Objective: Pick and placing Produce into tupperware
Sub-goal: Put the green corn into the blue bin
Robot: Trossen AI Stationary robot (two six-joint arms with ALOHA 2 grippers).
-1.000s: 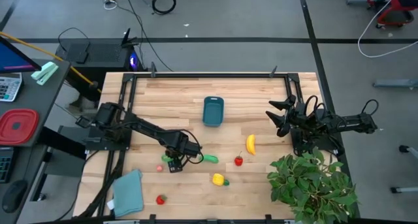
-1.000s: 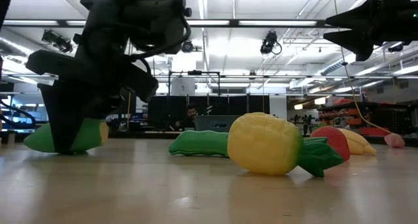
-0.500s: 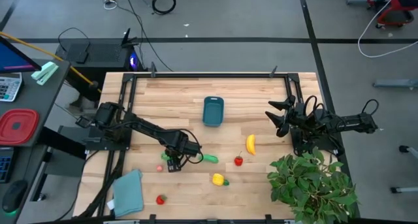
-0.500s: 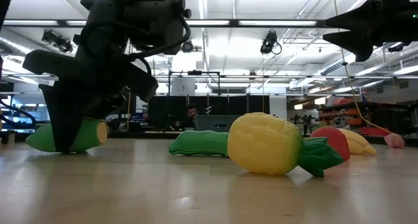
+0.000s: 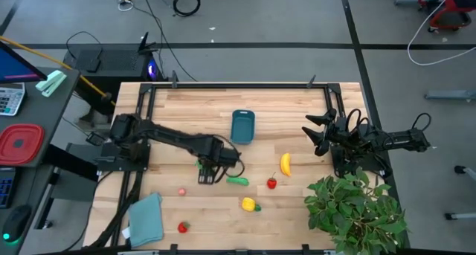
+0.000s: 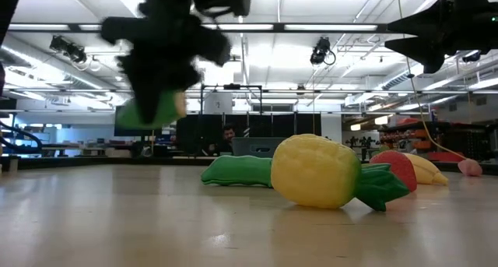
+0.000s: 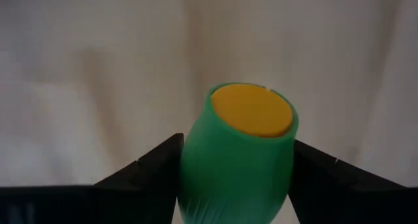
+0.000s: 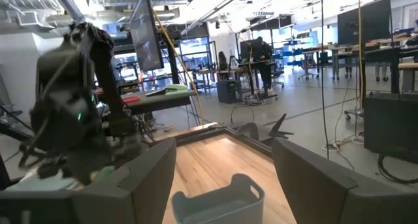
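The pale wooden tabletop (image 5: 171, 106) stands in a large workshop, with grey floor around it. Nothing lies in the teal tupperware (image 5: 242, 126), which sits near the middle of the far edge, so no piece is placed yet. The left gripper (image 5: 207, 171), toward the tabletop's middle, is closed on a green piece with an orange end (image 7: 236, 152), lifted clear of the wood in the low view. Left on the tabletop are a green cucumber-like piece (image 5: 238, 181), a banana (image 5: 285, 163), a yellow-and-green piece (image 5: 250, 204) and three small red pieces (image 5: 272, 184), all toward the near edge. The right gripper (image 5: 314, 133) waits at the right edge, fingers spread wide. By my judgement, the task is barely begun.
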